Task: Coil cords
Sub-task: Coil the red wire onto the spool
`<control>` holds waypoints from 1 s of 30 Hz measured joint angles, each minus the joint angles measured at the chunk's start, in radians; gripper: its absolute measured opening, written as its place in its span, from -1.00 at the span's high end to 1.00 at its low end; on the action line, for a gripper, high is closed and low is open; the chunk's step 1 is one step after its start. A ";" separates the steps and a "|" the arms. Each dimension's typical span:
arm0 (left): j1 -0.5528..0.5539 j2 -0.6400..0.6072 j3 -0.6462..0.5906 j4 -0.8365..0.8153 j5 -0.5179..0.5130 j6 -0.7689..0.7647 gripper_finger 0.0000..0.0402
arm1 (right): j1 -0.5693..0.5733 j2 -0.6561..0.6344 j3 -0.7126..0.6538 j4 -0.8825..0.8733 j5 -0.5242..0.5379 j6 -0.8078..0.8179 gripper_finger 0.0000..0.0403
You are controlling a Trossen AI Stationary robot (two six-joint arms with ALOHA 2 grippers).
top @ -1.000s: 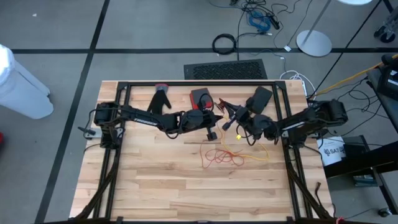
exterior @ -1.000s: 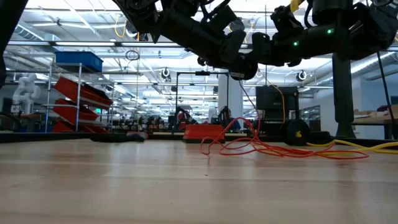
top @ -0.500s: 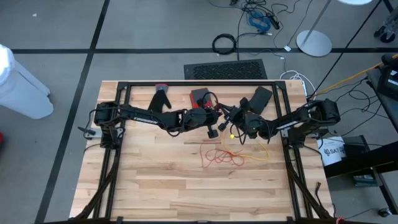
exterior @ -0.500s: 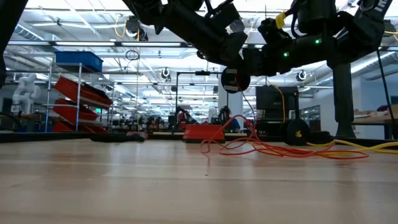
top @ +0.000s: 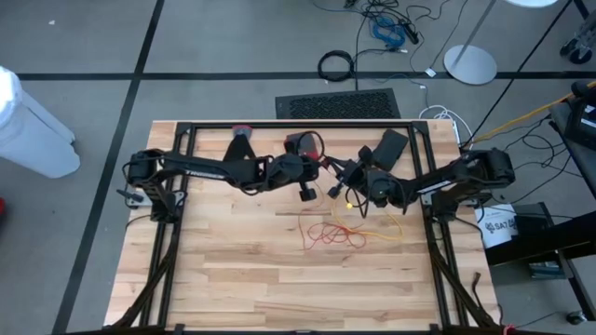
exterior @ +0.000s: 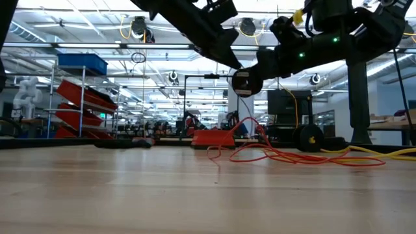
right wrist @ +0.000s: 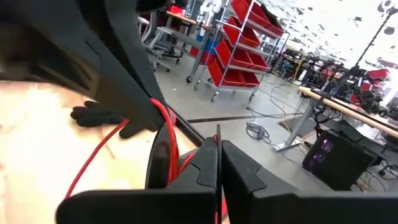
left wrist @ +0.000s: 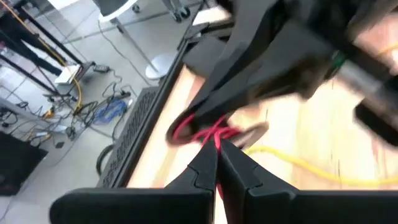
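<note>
A thin red cord lies in a loose tangle (top: 331, 233) on the wooden table, its pile (exterior: 273, 153) resting on the boards. One strand of it rises to my two grippers. A yellow cord (top: 382, 228) lies curved beside the pile, toward the right. Above the table's far middle, my left gripper (left wrist: 216, 149) and my right gripper (right wrist: 218, 146) meet tip to tip, both shut. A small red loop (left wrist: 180, 130) hangs between them. A black cord lies coiled on the floor beyond the table. My left gripper pinches the red cord's raised strand (left wrist: 212, 134) between its two fingertips, coming from the table's left and slanting down. The strand is clear of the table and loops slack just past the tips. My right gripper is shut on the same red strand (right wrist: 166, 146), coming level from the table's right. Its own fingers hide the place of contact. The cord curves slack from there to the left gripper's tip.
A black glove (top: 240, 147), a red box (top: 296, 141) and a black box (top: 389, 144) lie along the far edge. A black metal frame (top: 279, 125) rims the table. The near half of the boards (top: 279, 288) holds nothing.
My left gripper has risen and drawn back toward the table's far left, tipping closer to level, and has taken the red strand up with it. My right gripper has edged toward the table's left. The red pile has stayed on the boards.
</note>
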 joint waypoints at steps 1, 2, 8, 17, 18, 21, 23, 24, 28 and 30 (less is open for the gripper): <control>0.005 -0.006 0.000 -0.018 0.000 0.000 0.94 | 0.004 -0.010 0.000 -0.015 -0.001 -0.004 1.00; 0.011 -0.013 0.000 -0.036 0.000 0.000 0.94 | 0.007 -0.018 0.000 -0.026 0.000 -0.007 1.00; 0.043 -0.024 0.000 -0.110 0.021 0.000 0.93 | 0.020 -0.076 0.000 -0.100 -0.023 -0.008 1.00; 0.075 -0.024 -0.001 -0.119 0.079 0.000 0.93 | 0.020 -0.155 0.000 -0.183 -0.149 0.033 1.00; 0.077 -0.023 -0.001 -0.118 0.094 0.000 0.93 | 0.020 -0.160 0.000 -0.183 -0.157 0.034 1.00; 0.078 -0.020 -0.001 -0.115 0.114 0.000 0.91 | 0.020 -0.168 0.000 -0.191 -0.171 0.037 1.00; 0.077 -0.020 -0.001 -0.115 0.115 0.000 0.87 | 0.021 -0.169 0.000 -0.193 -0.176 0.043 1.00; 0.078 -0.020 -0.001 -0.117 0.115 0.000 0.85 | 0.021 -0.169 0.000 -0.192 -0.176 0.044 1.00; 0.082 -0.019 -0.007 -0.112 0.125 -0.001 0.81 | 0.021 -0.169 0.000 -0.191 -0.176 0.045 1.00; 0.082 -0.019 -0.026 -0.088 0.137 -0.002 0.81 | 0.021 -0.169 0.000 -0.187 -0.176 0.045 1.00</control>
